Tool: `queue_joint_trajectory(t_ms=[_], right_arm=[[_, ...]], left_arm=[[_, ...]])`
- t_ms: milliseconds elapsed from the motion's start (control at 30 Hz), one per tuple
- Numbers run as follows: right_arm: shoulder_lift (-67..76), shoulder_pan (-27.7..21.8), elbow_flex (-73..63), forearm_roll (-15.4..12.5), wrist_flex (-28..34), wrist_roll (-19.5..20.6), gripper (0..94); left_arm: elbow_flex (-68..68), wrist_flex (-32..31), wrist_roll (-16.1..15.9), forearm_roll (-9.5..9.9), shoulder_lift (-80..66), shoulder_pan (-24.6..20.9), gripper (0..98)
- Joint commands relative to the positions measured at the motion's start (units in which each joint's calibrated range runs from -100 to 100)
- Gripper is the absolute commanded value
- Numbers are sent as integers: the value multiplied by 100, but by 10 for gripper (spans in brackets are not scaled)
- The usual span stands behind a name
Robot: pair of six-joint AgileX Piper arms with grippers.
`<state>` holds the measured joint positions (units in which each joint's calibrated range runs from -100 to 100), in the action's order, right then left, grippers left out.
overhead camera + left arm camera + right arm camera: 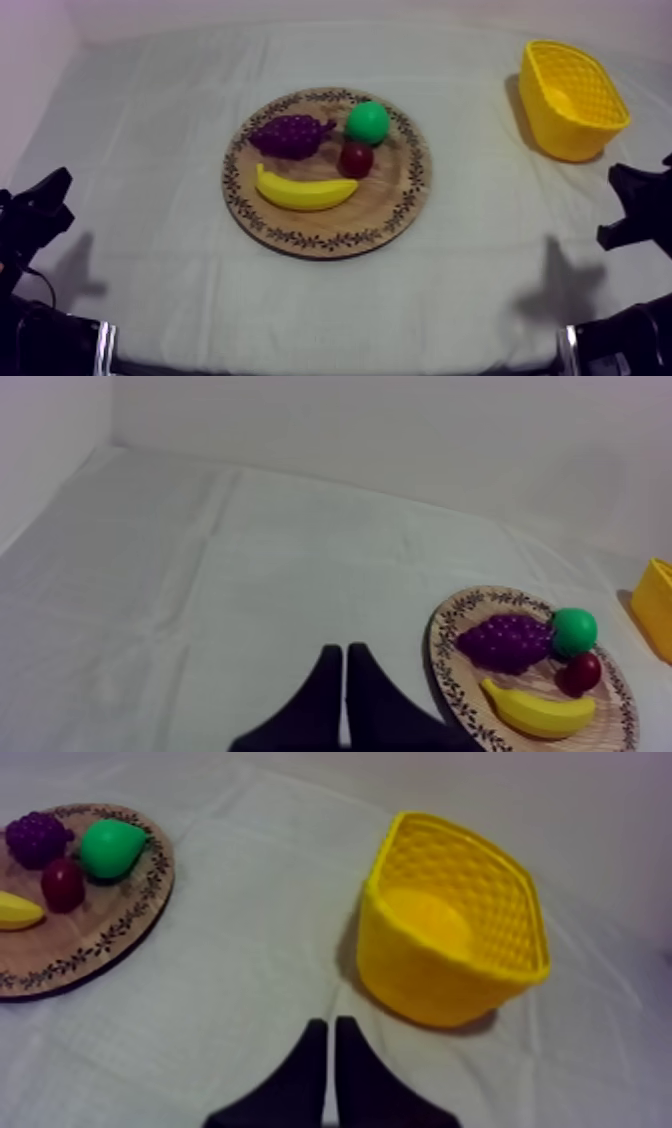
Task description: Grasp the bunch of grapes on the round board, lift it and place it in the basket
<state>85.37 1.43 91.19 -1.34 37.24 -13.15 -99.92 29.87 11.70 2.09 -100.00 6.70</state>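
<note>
A purple bunch of grapes (291, 134) (505, 642) (36, 838) lies at the far left of the round wooden board (397, 205) (450, 666) (120, 922) in the middle of the table. The yellow basket (570, 98) (450, 922) (655, 606) stands empty at the far right. My left gripper (50, 205) (343, 676) rests low at the left, shut on nothing, well short of the board. My right gripper (625, 210) (330, 1052) is raised at the right, fingers together, just in front of the basket.
On the board with the grapes lie a green pear (367, 122) (574, 630) (112, 847), a small red fruit (356, 159) (580, 672) (62, 883) and a banana (303, 190) (538, 709) (15, 912). Bare cloth lies between board and basket.
</note>
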Motion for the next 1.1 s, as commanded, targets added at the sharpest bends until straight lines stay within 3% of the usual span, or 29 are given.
queue_joint_trajectory(t_ms=[0,567,1067], right_arm=[[-583,52,-658,54,72,-64,4],[-4271,867,-5615,147,2171,-607,4],[-6705,1570,-8428,-42,3620,-1217,5]], left_arm=[[3,-4,0,-2,0,0,1],[3,-4,0,-2,0,0,1],[3,-4,0,-2,0,0,1]])
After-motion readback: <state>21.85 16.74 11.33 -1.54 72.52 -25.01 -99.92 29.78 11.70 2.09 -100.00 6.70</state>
